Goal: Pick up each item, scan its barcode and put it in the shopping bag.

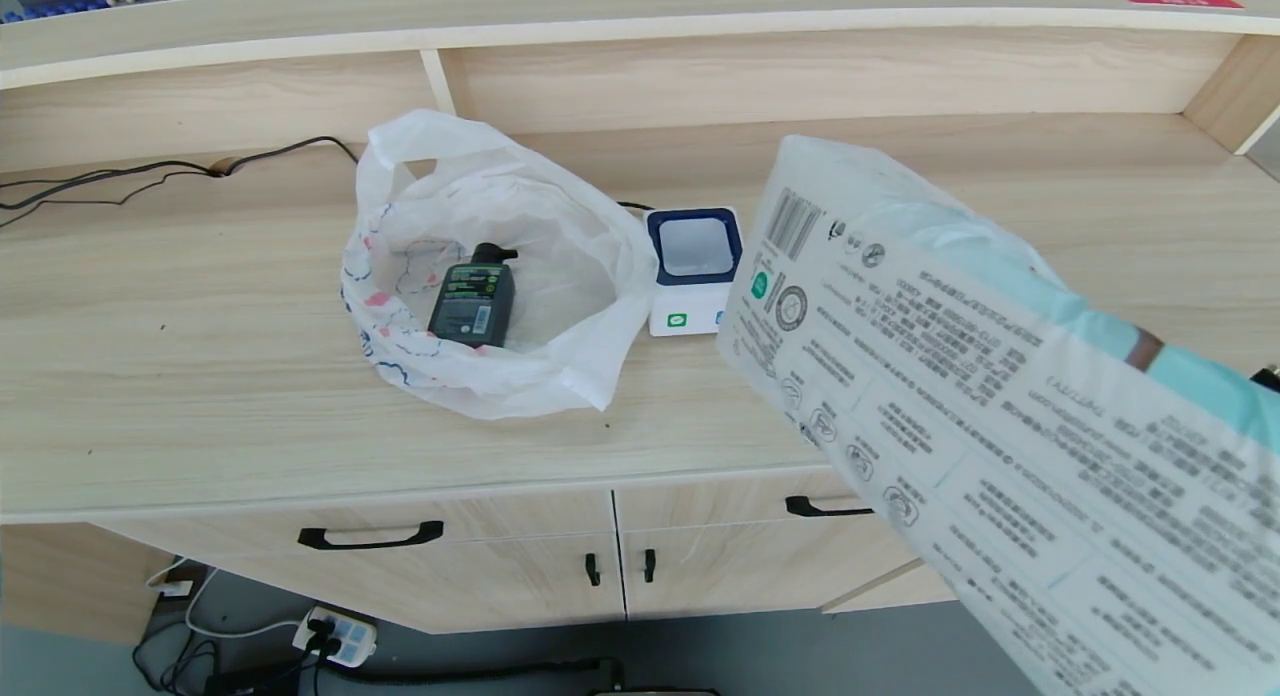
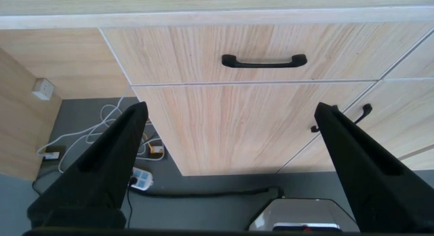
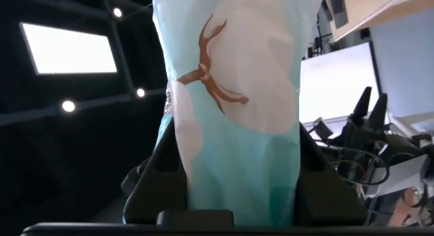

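A large white and pale-blue soft pack [image 1: 1000, 396] hangs tilted over the counter's right front, its printed side and barcode [image 1: 793, 223] facing up toward the head camera. My right gripper [image 3: 241, 175] is shut on the pack [image 3: 230, 73], one finger on each side of it. The white shopping bag [image 1: 590, 266] stands open at mid-counter with a black bottle [image 1: 472, 301] lying inside. A small white scanner [image 1: 693, 271] with a dark-rimmed window sits just right of the bag. My left gripper [image 2: 230, 114] is open with nothing in it, low in front of the cabinet drawers.
Black cables [image 1: 150, 171] run along the counter's back left. A raised wooden shelf wall borders the back. Below the counter are drawers with black handles [image 1: 370, 536]. A power strip [image 1: 335, 636] and cords lie on the floor.
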`<state>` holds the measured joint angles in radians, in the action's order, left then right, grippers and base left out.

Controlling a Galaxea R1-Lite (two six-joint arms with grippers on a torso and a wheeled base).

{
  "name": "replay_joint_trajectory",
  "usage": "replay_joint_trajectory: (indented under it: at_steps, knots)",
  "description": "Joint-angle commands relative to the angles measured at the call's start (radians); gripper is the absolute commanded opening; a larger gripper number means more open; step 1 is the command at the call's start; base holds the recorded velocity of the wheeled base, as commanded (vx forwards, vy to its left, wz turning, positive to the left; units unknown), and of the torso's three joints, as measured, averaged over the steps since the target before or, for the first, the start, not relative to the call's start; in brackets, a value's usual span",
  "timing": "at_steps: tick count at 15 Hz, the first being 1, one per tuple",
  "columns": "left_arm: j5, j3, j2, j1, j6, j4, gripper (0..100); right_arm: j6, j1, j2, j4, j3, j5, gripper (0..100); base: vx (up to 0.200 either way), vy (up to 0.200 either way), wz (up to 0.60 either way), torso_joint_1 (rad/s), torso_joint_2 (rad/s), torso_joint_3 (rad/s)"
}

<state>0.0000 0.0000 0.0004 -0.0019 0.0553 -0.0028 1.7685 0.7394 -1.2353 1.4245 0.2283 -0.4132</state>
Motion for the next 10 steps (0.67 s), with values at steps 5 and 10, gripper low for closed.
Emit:
replay_joint_trajectory:
  at_steps: [5, 10]
  knots:
    - [0.000, 0.000, 0.000, 0.000, 0.000, 0.000, 100, 0.158, 0.028, 0.079, 0.010, -0.026, -0.022, 0, 0.000, 0.000, 0.00, 0.000, 0.00, 0.000]
    - [0.000, 0.000, 0.000, 0.000, 0.000, 0.000, 100, 0.160, 0.031, 0.162, 0.010, -0.076, -0.032, 0, 0.000, 0.000, 0.00, 0.000, 0.00, 0.000]
